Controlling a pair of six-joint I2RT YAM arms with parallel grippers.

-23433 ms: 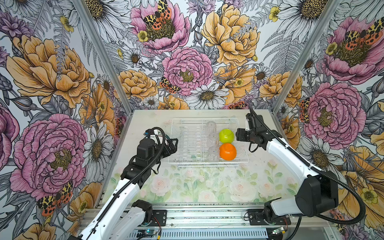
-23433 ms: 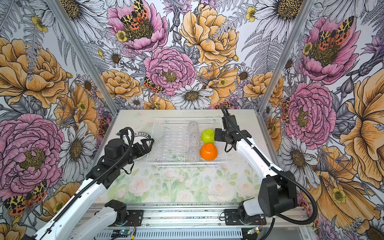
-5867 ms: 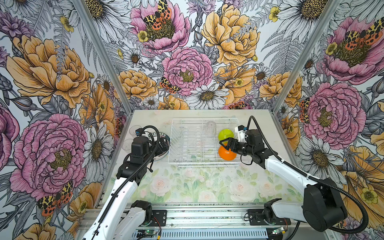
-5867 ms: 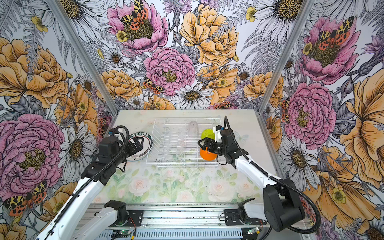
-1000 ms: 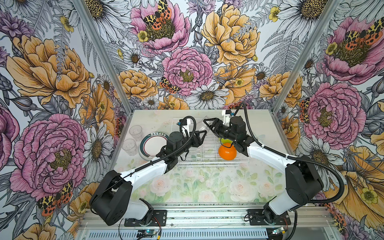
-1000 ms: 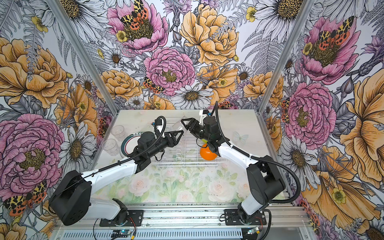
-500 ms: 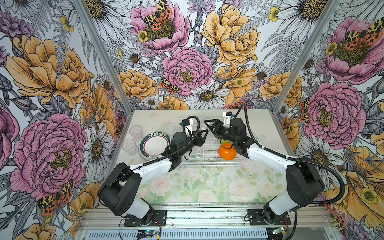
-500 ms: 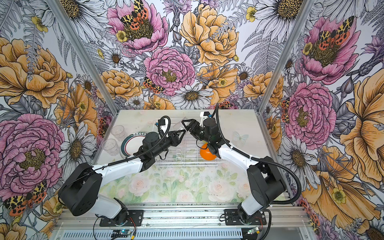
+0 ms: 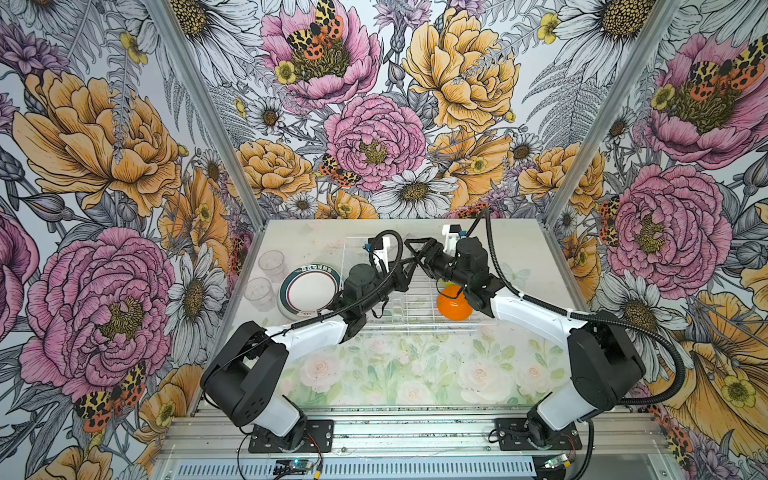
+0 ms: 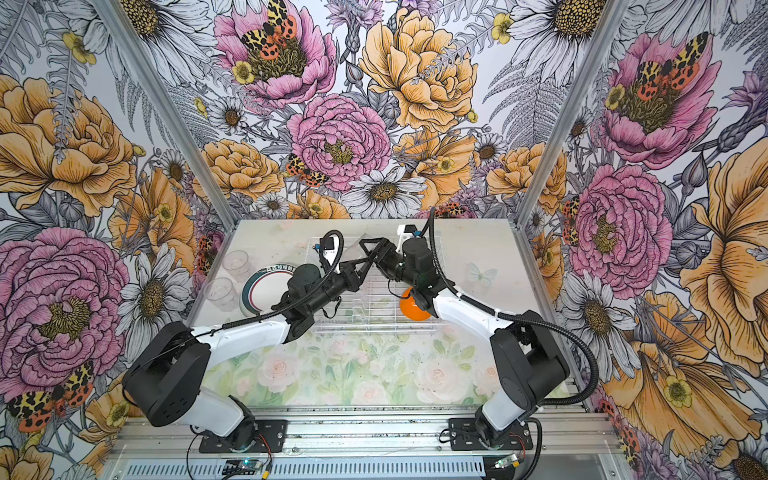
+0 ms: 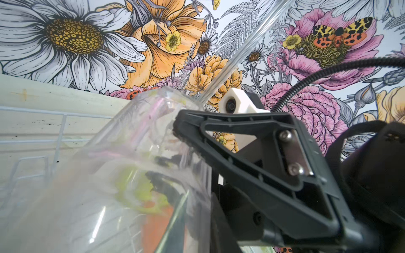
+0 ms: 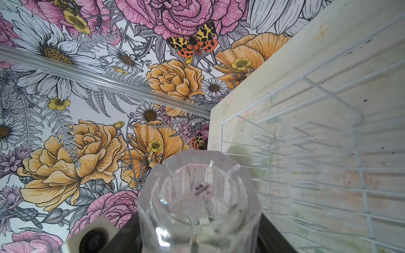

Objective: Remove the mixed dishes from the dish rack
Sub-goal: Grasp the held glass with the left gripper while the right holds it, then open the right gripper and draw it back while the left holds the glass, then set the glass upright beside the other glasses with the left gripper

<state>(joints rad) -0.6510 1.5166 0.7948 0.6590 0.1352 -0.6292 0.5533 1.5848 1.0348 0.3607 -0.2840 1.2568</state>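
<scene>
Floral wallpaper [image 9: 374, 137] of pink and orange blooms, daisies and moths covers three walls, joined by metal corner posts [image 9: 210, 112]. The table [image 9: 415, 370] bears a pale rose print. An aluminium rail [image 9: 415, 430] runs along its front. Light is even.

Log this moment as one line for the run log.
phase: clear tumbler over dish rack | right hand: shut on it | left hand: at tumbler, grip unclear | in rack: orange bowl

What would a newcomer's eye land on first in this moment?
The right gripper and left gripper stand tip to tip above the dish rack, a clear tumbler clamped in the right one. Then the orange bowl glowing at the rack's right end, and the loud floral walls all round.
</scene>
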